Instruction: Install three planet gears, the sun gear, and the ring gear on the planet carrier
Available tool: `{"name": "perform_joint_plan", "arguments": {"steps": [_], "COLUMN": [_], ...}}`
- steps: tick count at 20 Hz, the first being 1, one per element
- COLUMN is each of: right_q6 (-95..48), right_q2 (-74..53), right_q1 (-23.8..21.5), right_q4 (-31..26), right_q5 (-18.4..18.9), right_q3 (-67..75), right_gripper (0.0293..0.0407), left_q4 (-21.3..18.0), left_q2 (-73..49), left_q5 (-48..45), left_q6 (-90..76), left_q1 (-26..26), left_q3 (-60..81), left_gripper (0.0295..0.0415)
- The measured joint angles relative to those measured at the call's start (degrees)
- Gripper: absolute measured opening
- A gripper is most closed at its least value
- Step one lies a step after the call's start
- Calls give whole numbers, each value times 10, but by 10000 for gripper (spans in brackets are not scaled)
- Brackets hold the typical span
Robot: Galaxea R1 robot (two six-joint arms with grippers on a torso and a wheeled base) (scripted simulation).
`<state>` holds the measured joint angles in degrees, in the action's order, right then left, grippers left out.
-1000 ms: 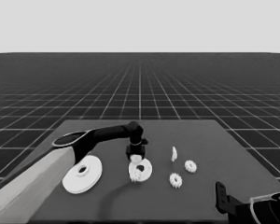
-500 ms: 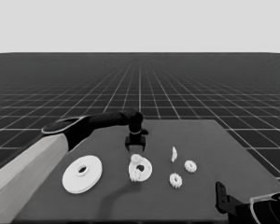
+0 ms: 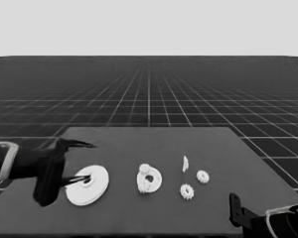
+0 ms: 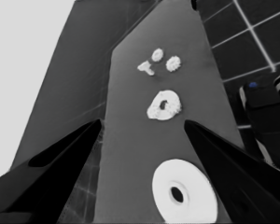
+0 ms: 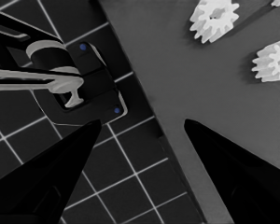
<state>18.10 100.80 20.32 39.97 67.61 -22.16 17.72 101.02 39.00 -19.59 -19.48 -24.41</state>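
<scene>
The smaller round part [image 3: 149,179] lies mid-table with two small gears [image 3: 145,169] on its face; the left wrist view shows it too [image 4: 164,105]. Two loose gears [image 3: 202,176] [image 3: 186,191] lie to its right, large in the right wrist view [image 5: 214,18] [image 5: 273,60]. The larger round part [image 3: 88,184] rests flat at the table's left end, also seen from the left wrist [image 4: 184,196]. My left gripper [image 3: 91,162] [image 4: 143,122] hangs open over it, holding nothing. My right gripper [image 3: 234,207] [image 5: 143,122] is parked open at the near right corner.
A thin white piece [image 3: 185,163] [image 4: 145,69] stands just behind the loose gears. The table's near right edge [image 5: 177,154] runs between the right fingers, with the floor grid and dark machinery [image 5: 84,88] with blue lights beyond it.
My left arm has drawn back from above the smaller round part to the table's left end, its gripper now over the larger round part. No part has moved; the right arm is still.
</scene>
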Motion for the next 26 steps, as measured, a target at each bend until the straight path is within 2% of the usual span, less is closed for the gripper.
{"name": "perform_joint_plan", "arguments": {"steps": [1,2,4,6,10,12,13,20,22,26], "right_q6": [213,299,350,360,361,347,342,334,333,333], "right_q2": [116,201,287,323,343,363,371,382,382,382], "right_q1": [-160,-203,-211,-211,-210,-135,-119,-98,-98,-98], "right_q4": [-193,-254,-295,-308,-314,-256,-245,-232,-232,-231], "right_q5": [90,120,149,159,164,117,105,89,88,88], "right_q3": [-140,-291,-470,-547,-588,-632,-648,-673,-673,-673], "right_gripper": [396,393,387,385,385,385,385,385,314,312], "left_q4": [0,0,0,0,1,1,1,1,1,1], "left_q2": [-2,-3,-4,-5,-5,-5,-5,-5,-5,-5], "left_q5": [-1,-2,-2,-2,-2,-2,-2,-2,-2,-2], "left_q6": [-2,-3,-4,-5,-5,-5,-5,-5,-5,-5], "left_q1": [-1,-1,-1,-1,-1,-1,-1,-1,-1,-1], "left_q3": [2,3,4,5,5,5,5,5,5,5], "left_gripper": [385,385,385,385,385,385,385,385,385,385]}}
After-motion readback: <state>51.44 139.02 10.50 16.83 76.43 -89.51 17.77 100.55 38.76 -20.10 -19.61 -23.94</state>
